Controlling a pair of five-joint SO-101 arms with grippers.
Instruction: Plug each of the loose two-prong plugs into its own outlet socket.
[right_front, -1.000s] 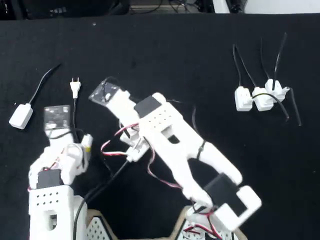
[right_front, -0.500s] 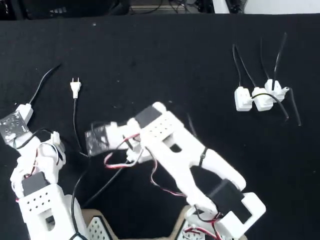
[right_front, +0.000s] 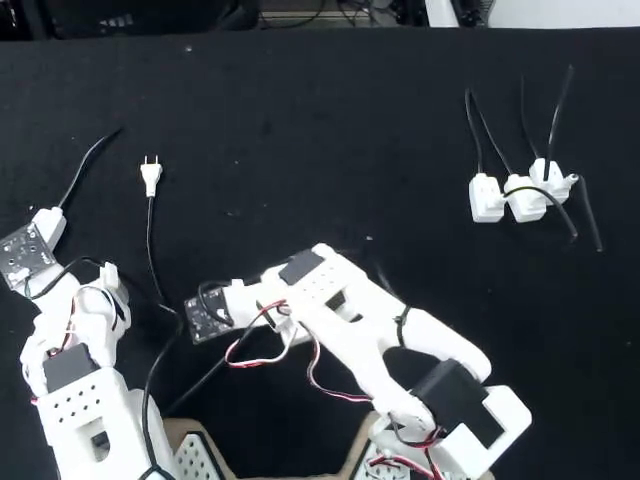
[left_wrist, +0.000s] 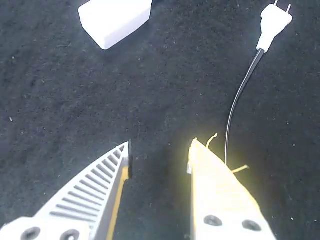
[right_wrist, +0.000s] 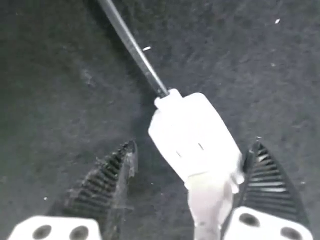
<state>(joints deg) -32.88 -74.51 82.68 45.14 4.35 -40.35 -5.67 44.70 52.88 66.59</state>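
**Black bench, both hands apart**

Black cloth covers the bench (right_front: 330, 110). Low over it, the right hand (right_wrist: 194, 146) has its fingers spread around a white cabled connector block (right_wrist: 192, 132), which sits close against one finger and clear of the other. I cannot tell whether it is a plug or a socket. The left hand (left_wrist: 157, 150) gapes over bare cloth. Beyond it lie one white two-prong plug (left_wrist: 274, 20) on a black cable (left_wrist: 240, 95) and one white socket block (left_wrist: 115, 17), cut off at the edge. Three more white cabled blocks (right_front: 522, 197) cluster well apart.

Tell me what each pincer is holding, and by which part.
Nothing in the left pincer; the right pincer, open, straddles a white connector touching one side only, so no grip evident.
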